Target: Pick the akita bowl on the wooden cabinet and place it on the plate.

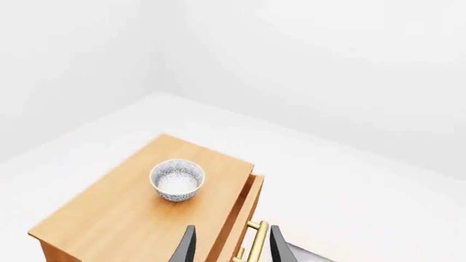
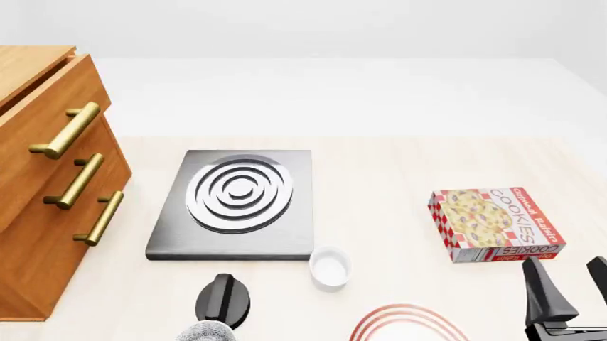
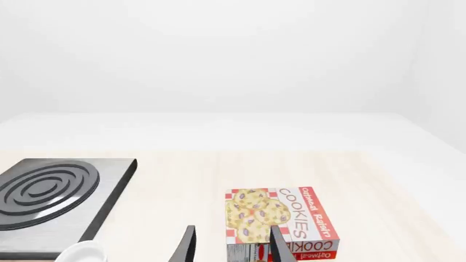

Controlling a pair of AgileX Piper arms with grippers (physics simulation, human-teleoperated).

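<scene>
Bright, even, diffuse light is filling all three renders, with no single source showing. Walls and far floor are washing out to near-white, so edges between them are fading. Shadows are lying soft and faint: a thin dark band is hugging the near edge of the stove slab (image 2: 232, 206), and a pale one is sitting under the cookie box (image 2: 495, 224). Glare is glinting off the brass handles (image 2: 67, 131) and the slab's silver rings. Everything is rendering sharp, without blur or visible edge distortion.
</scene>
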